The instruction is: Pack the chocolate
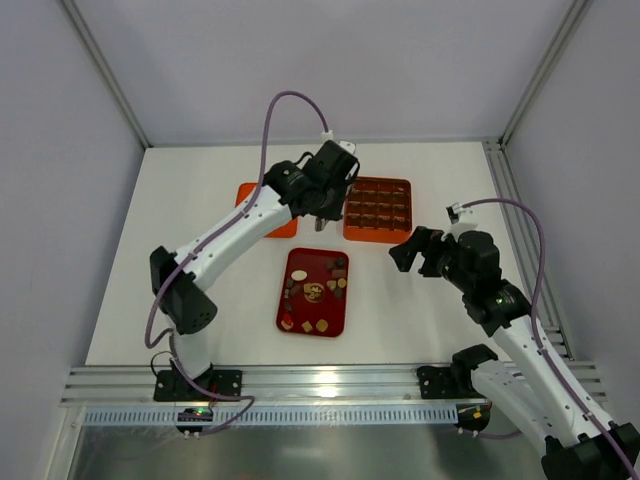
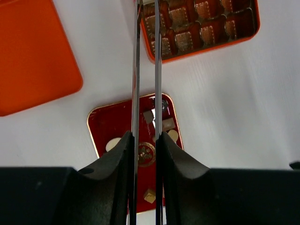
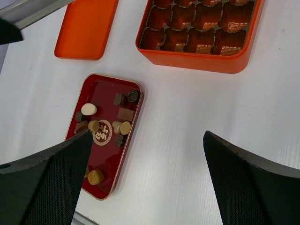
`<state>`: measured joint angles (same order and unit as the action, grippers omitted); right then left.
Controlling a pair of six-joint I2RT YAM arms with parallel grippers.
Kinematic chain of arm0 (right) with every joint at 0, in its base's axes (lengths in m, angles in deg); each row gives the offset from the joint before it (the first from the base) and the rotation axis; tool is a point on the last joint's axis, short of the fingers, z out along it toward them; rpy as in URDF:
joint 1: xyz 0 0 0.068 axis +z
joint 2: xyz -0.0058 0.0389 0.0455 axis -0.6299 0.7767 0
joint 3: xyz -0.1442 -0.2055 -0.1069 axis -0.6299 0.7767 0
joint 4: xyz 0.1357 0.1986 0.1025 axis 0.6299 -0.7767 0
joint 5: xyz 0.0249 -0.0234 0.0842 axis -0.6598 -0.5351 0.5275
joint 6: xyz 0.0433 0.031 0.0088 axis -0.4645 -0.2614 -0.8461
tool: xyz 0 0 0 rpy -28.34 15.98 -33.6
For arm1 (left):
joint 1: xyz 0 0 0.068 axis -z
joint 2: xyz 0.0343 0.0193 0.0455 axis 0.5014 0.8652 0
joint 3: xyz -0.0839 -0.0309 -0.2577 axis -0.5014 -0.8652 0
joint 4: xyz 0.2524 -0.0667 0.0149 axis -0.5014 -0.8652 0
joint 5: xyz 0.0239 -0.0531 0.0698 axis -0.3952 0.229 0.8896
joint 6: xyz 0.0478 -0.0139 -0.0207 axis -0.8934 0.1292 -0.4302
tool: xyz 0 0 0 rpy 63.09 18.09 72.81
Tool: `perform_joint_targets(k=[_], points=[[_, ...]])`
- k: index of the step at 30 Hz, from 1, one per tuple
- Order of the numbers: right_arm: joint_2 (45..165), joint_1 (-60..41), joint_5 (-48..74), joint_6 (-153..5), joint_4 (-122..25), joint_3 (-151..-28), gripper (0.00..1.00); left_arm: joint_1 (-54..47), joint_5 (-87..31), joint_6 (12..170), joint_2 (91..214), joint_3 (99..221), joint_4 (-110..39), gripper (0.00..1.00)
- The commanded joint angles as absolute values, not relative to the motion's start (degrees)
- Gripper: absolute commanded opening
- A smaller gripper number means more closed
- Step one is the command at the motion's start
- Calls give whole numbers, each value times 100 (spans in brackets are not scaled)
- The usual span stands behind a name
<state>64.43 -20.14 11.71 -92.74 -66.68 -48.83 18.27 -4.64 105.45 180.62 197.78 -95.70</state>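
Several chocolate pieces (image 1: 335, 285), dark, tan and cream, lie loose in the dark red tray (image 1: 283, 290). The right wrist view shows them too, among them a cream oval (image 3: 88, 109) and a tan round (image 3: 125, 127). My left gripper (image 1: 325, 218) carries two long thin metal blades that reach over the near-left corner of the orange celled box (image 1: 378, 238). The blades stand almost together, and a small pale piece shows between their tips (image 2: 147, 3) at the frame's top edge. My right gripper (image 1: 415, 250) hovers wide open right of the tray, empty, over bare table (image 3: 147, 136).
An orange lid (image 1: 255, 200) lies flat left of the box, partly under my left arm. The box's cells (image 2: 187, 40) show ribbed brown bottoms. Aluminium rails run along the near edge (image 1: 330, 385) and white walls enclose the table.
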Motion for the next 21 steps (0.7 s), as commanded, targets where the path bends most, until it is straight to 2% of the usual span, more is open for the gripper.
perform_joint_targets(k=[1, 9, 21], points=[[6203, -2023, 1068, -9251, -6806, -5241, 100, 1711, -444, 10095, 18716, 20580, -9221, 15], [5895, -2023, 989, -9233, -7132, -5294, 100, 1509, -549, 9971, 19668, 21548, -9160, 16], [5859, -2023, 1050, -9242, -7106, -5189, 100, 1394, -637, 9901, 19976, 21505, -8967, 20]])
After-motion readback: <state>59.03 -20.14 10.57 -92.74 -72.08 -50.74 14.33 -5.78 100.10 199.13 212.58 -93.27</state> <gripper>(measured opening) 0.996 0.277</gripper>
